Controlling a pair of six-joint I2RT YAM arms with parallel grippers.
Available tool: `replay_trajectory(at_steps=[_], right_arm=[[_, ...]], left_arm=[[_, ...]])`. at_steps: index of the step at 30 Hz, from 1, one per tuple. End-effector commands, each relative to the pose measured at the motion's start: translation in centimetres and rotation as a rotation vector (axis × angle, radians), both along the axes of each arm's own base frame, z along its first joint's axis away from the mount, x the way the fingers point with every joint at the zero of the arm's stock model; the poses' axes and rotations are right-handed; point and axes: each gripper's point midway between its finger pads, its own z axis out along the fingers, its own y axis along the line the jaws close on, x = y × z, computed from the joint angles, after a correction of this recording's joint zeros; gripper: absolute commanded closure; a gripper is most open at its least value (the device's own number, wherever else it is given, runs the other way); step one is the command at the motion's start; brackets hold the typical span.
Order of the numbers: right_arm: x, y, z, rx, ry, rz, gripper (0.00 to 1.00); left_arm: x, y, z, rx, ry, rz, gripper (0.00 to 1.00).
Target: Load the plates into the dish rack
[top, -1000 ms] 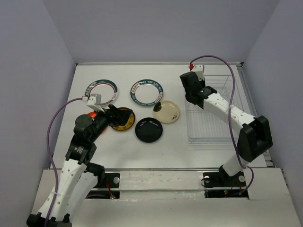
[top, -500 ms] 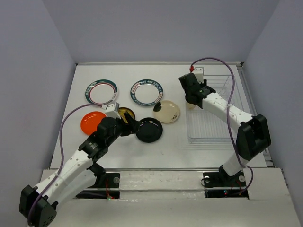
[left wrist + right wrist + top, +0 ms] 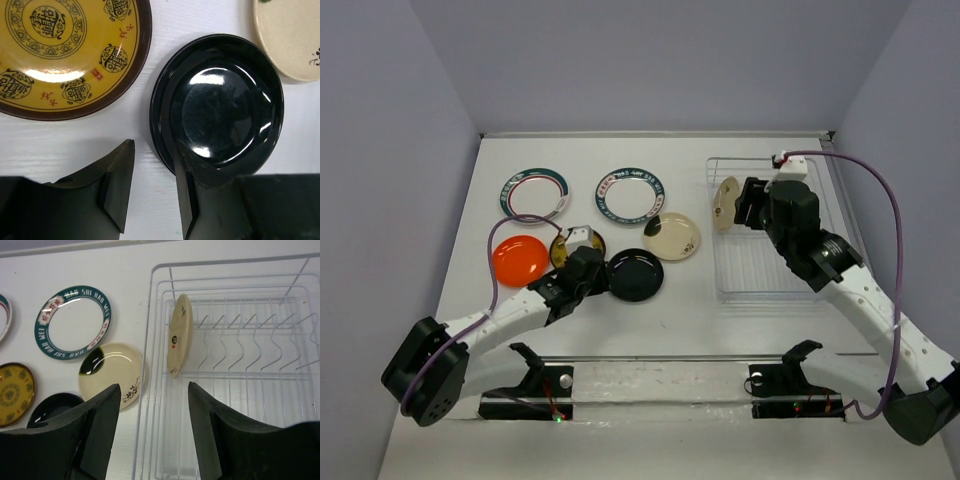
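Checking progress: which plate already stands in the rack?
The cream plate standing on edge at the dish rack's left end; the rest lie flat on the table.

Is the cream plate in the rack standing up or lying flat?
Standing. The cream plate sits on edge among the tines at one end of the rack.

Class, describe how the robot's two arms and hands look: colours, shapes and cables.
The left arm and right arm have white links joined by bulky black joints. A purple cable loops along each to a small white block at the wrist. The left hand and right hand each carry two matt black, wedge-shaped fingers tapering towards the tips.
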Motion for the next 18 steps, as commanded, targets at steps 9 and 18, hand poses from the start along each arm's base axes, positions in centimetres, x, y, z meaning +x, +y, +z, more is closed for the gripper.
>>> replay_trajectory(at_steps=[9,18], right_arm=[[-2.1,3.1,-1.8,0.138,-0.005,0.186,0.38],[-4.9,5.7,-0.3,0.25,-0.015,0.374,0.3]], left_arm=[[2.8,-3.2,-1.6,-0.028,-0.011,-0.024,0.72],[1.8,-2.0,3.9,-0.132,-0.127,-0.003,0.94]])
